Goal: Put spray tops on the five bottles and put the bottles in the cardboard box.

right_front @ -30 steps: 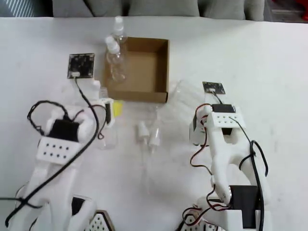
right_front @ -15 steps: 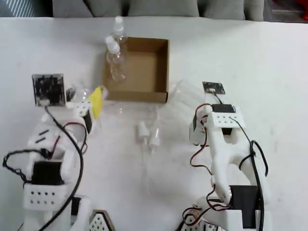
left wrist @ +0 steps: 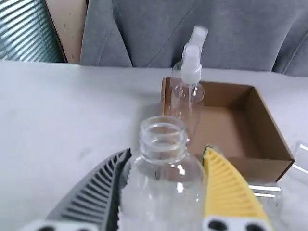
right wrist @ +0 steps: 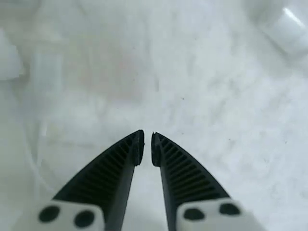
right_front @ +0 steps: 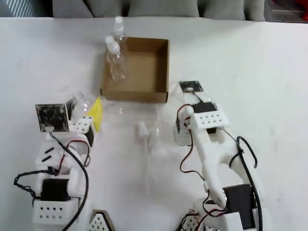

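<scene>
— Cardboard box [right_front: 134, 95] as the mark; what sits left of it?
— The left claw [left wrist: 167, 155], in front of the box's left corner; its grey and yellow fingers [left wrist: 226, 185] are clamped on a clear bottle [left wrist: 161, 175]; the neck is open, no top on it.
— And at the box itself?
— One topped bottle [right_front: 115, 60] stands at its left wall, inside or outside I cannot tell; a second topped bottle [right_front: 118, 26] stands in the box's back left corner.
— Further right?
— Two loose spray tops [right_front: 142, 129] lie on the table in front of the box; the right claw [right wrist: 147, 145] hangs near them, before the box's right corner; its tips nearly touch, holding nothing.
</scene>
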### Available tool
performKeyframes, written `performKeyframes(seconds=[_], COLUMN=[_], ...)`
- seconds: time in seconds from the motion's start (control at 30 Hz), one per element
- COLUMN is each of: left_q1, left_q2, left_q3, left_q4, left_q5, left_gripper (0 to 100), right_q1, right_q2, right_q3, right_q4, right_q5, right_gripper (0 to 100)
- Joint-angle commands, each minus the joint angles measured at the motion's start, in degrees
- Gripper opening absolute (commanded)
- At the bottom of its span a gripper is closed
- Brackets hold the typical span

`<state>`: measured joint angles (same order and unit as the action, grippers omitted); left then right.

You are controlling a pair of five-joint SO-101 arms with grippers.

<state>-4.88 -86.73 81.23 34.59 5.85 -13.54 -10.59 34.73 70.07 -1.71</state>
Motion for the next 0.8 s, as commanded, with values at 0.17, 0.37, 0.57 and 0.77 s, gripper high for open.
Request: performKeyframes(seconds=[0.17, 0.37, 0.57, 0.77], left_q1=[-7.6, -10.7, -9.8, -10.1], left_q2=[-1.5, -1.5, -1.5, -1.5], left_q3=[4.0, 6.1, 8.1, 8.2], left_q4=[-1.8, -5.2, -9.2, -9.4], left_q5=[-0.2, -0.2, -0.2, -0.2], left_gripper=[2, 2, 2, 2], right_q1=[-7.0, -15.2, -19.4, -19.2], right_q2=[-0.5, -0.1, 0.0, 0.0], right_q3=[-10.7, -9.0, -3.0, 2.2], right_q4=[2.8, -4.7, -13.6, -19.6], right_q5=[-8.6, -16.1, -17.1, -18.5], right_gripper=[11.6, 15.9, 15.9, 15.8])
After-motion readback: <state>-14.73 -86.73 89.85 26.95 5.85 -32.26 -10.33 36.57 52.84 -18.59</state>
